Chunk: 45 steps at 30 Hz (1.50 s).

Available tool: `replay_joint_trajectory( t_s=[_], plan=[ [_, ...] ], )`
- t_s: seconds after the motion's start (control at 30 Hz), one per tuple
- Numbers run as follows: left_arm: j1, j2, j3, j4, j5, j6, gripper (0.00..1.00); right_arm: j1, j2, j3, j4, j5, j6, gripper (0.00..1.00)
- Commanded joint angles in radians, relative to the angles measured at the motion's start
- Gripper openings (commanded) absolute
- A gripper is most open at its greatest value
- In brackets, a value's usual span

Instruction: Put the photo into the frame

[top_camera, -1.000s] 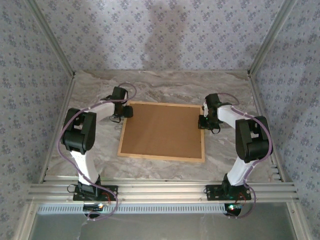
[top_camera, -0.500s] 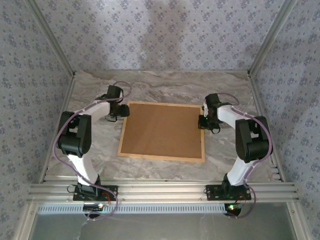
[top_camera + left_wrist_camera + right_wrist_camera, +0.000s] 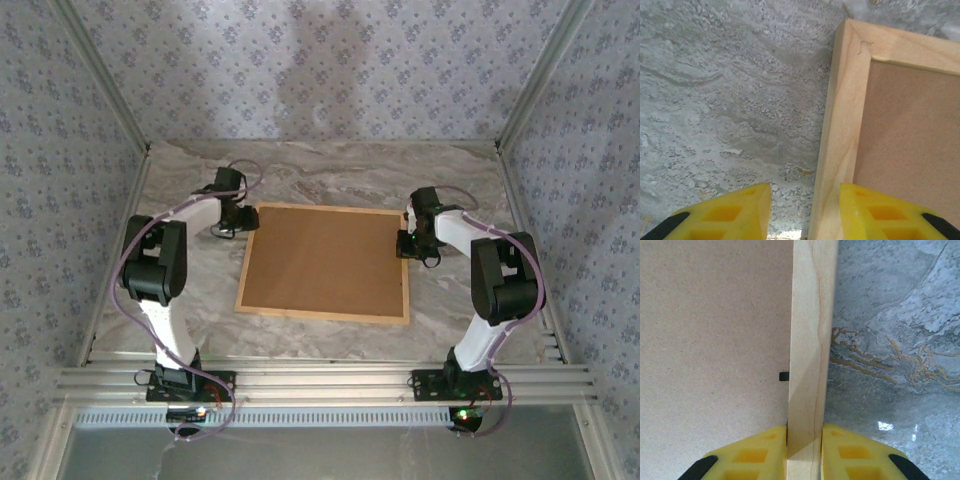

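Flat on the marble table, back upward, at mid-table between the two arms: the frame. Thin and rectangular, of light natural wood, with a mitred joint at the far left corner. Filled from rail to rail by a plain brown board. Marked by a small black tab on the board, tight against the inner side of the right rail.

Clamped on that right rail, toward its far end, by the right gripper. Yellow fingers pressed to both sides of the wood, one over the board, the other over bare marble. Reached by the right arm folded, elbow raised near the table's right side, forearm angled inward and down.

Straddled near the far left corner by the left gripper, jaws parted wider than the rail. One finger above the marble with a clear gap to the wood, the other above the rail's inner edge and the board. Released, grasping nothing. Likewise folded on the left arm: elbow high at the left, wrist tipped down at the corner.
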Motion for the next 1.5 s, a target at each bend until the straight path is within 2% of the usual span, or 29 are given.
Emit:
replay_joint_trajectory(
  t_s=[0.0, 0.33, 1.03, 1.47],
  plan=[
    [0.000, 0.021, 0.015, -0.018, 0.024, 0.008, 0.41, 0.020, 0.033, -0.009, -0.017, -0.019, -0.024, 0.22],
    [-0.011, 0.036, -0.027, -0.006, 0.057, 0.011, 0.42, 0.019, 0.037, -0.010, -0.015, -0.021, -0.024, 0.22],
    [-0.072, 0.036, -0.124, -0.004, 0.041, 0.032, 0.46, 0.020, 0.046, -0.007, -0.008, -0.019, -0.026, 0.22],
    [-0.093, 0.046, -0.102, -0.039, 0.038, 0.044, 0.46, 0.022, 0.053, -0.003, -0.006, -0.018, -0.026, 0.22]
  ],
)
